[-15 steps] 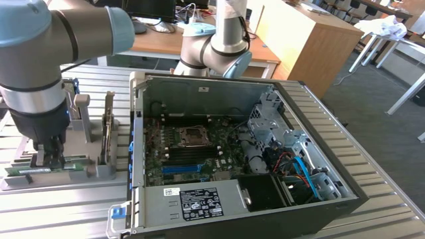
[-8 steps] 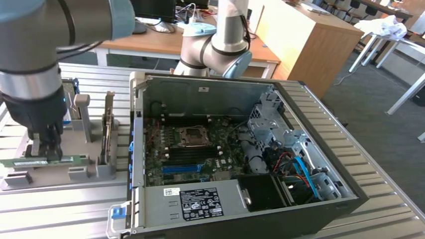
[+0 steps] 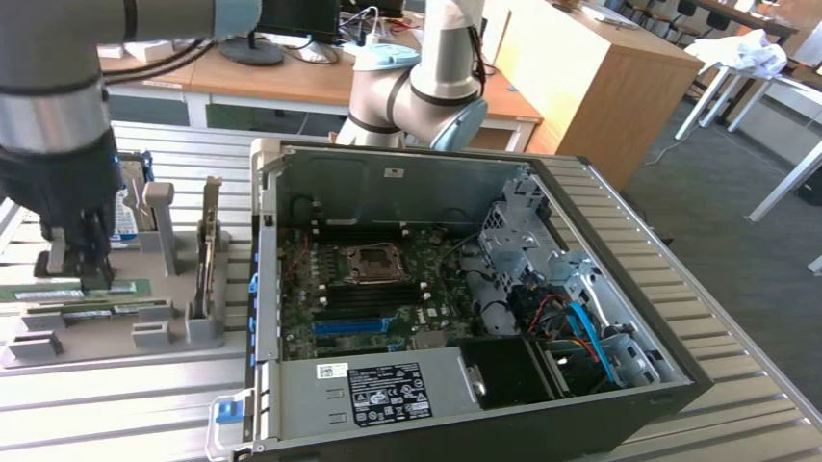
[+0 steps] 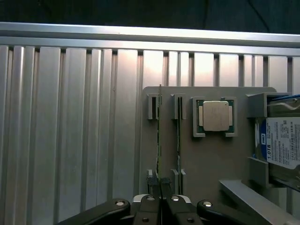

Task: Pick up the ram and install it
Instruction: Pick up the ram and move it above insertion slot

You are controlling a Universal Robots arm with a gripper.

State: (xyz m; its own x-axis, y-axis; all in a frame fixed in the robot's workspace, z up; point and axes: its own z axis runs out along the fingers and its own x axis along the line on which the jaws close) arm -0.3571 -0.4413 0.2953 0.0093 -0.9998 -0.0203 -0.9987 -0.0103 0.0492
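As the arm reaches down at the exterior view's left, its gripper point(image 3: 85, 272) stands over a grey holder tray point(image 3: 115, 348) on the slatted metal table point(image 3: 719, 318). The fingers are drawn together on the thin upper edge of the ram point(image 4: 159, 136). The green stick hangs on edge from the fingers, raised clear of the tray's outermost slot, which is empty. A second stick point(image 4: 178, 136) waits in the slot just beside it. A square silver processor point(image 4: 215, 116) sits in its own pocket farther along the tray, and a hard drive point(image 4: 283, 145) with a blue-white label lies past that.

The open computer case point(image 3: 264, 289) fills the centre of the exterior view, to the right of the tray. Its motherboard point(image 3: 372, 289) lies exposed, well apart from the gripper.

By the look of things, the job is at its opening stage. The ram appears gripped and lifted, but the carry across to the case and the seating on the board remain undone.
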